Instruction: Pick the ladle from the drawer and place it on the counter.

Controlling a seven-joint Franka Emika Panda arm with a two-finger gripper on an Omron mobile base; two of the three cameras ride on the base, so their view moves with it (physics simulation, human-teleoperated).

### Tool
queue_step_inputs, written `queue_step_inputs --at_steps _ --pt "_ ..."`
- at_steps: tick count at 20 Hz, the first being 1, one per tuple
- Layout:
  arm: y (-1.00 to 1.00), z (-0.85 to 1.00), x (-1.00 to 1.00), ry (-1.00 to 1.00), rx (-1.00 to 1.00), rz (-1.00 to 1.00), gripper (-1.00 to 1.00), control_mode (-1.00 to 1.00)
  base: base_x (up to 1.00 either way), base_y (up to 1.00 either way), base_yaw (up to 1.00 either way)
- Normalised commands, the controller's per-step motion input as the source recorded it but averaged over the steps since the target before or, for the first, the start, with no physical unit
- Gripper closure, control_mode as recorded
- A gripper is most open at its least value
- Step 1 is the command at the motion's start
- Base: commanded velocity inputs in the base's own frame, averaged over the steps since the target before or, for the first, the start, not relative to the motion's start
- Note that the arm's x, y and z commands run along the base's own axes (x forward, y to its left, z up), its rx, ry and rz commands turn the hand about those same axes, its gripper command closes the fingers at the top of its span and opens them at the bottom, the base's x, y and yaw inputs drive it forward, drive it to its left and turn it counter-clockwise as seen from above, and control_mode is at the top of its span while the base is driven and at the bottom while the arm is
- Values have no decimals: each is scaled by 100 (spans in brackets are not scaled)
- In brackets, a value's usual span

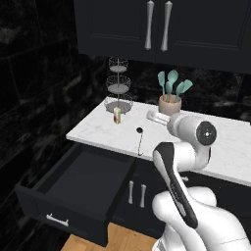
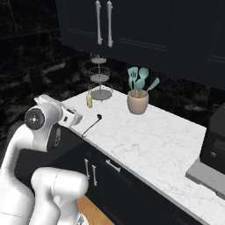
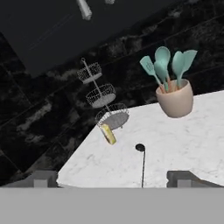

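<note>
The slim black ladle (image 1: 140, 142) (image 2: 91, 126) (image 3: 143, 166) lies flat on the white marble counter (image 1: 98, 130) (image 2: 145, 136) (image 3: 188, 140). Its bowl points toward the wall and its handle end reaches the counter's front edge. My gripper (image 1: 151, 116) (image 2: 78, 117) (image 3: 114, 181) hovers open above the counter, apart from the ladle. Nothing is between its fingers, and in the hand view the handle runs down between the two tips. Below the counter's left part, the black drawer (image 1: 59, 211) is pulled wide open, and its inside looks bare.
At the back of the counter stand a beige crock of teal utensils (image 1: 169, 104) (image 2: 137, 103) (image 3: 176, 99), a tiered wire basket (image 1: 118, 86) (image 2: 99, 81) (image 3: 103, 98) and a small yellow bottle (image 1: 117, 116) (image 2: 89, 100) (image 3: 108, 134). A dark appliance (image 2: 215, 136) sits far right. Black cabinets hang overhead.
</note>
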Motion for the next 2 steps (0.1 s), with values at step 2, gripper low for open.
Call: queue_step_inputs --at_steps 2 --pt "0 100 -81 -28 0 -5 -100 -100 0 0 0"
